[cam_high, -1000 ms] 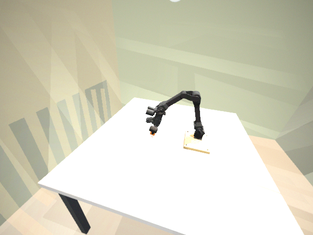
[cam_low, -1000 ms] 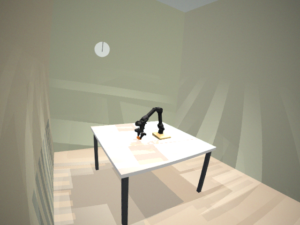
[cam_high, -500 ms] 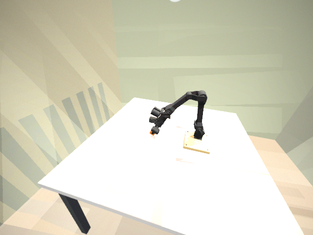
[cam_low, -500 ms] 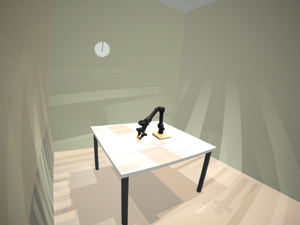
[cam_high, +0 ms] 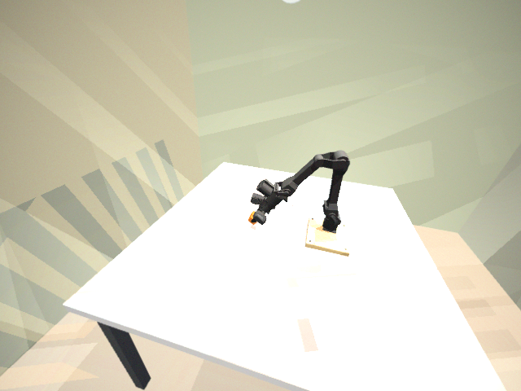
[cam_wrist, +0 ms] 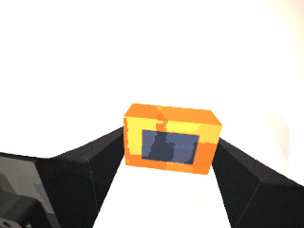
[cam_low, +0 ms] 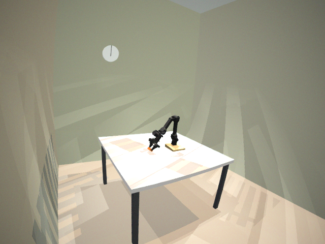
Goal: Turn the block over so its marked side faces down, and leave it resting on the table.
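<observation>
An orange block is between the two black fingers. In the wrist view its face with the dark blue rectangle, the marked side, is turned toward the wrist camera. My gripper is shut on the block, one finger at each end. It slants down and outward, away from the arm's base, so the block is tilted, with its marked side facing back up along the gripper. The block is low over the white table; whether it touches the top cannot be told.
The arm's wooden base plate lies on the table to the right of the gripper in the top and exterior views. The table's left edge is beyond the block, on the side away from the base. Pale light patches lie across the table top.
</observation>
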